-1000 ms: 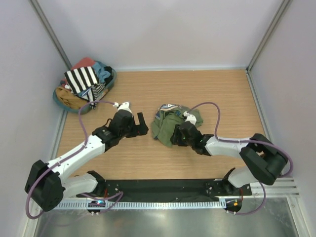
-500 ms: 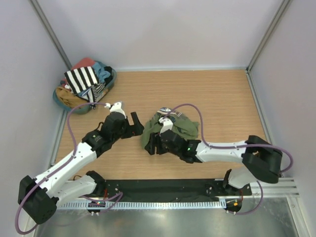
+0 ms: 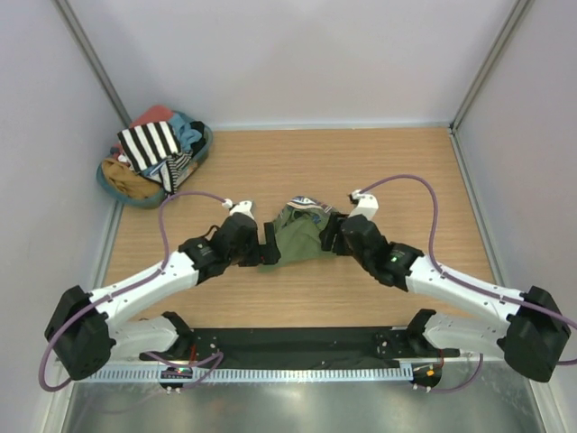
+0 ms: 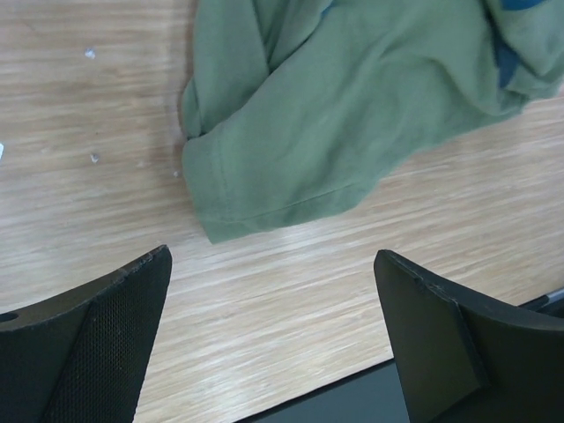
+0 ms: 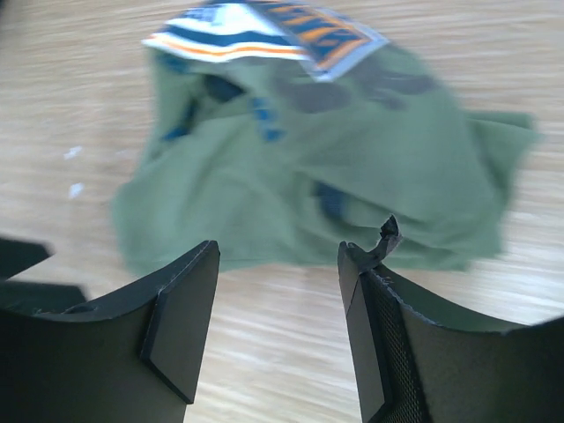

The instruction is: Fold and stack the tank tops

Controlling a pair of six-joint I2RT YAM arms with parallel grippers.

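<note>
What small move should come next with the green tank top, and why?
Probably ease the left gripper forward onto the hem corner of the green tank top and close: it lies crumpled and unheld, that corner just ahead of open jaws.

Light: bright, even — shadows faint, soft.
Glare: sheen on the near metal strip [image 3: 297, 410].
Blur: right wrist view smeared; left wrist view crisp.

No legible txt anywhere. Only candidate: printed patch [image 5: 264, 35] on olive green tank top [image 5: 370, 176]. It has orange lettering btwn dark & white stripes, too blurred in right wrist view & too small in top view to read.
</note>
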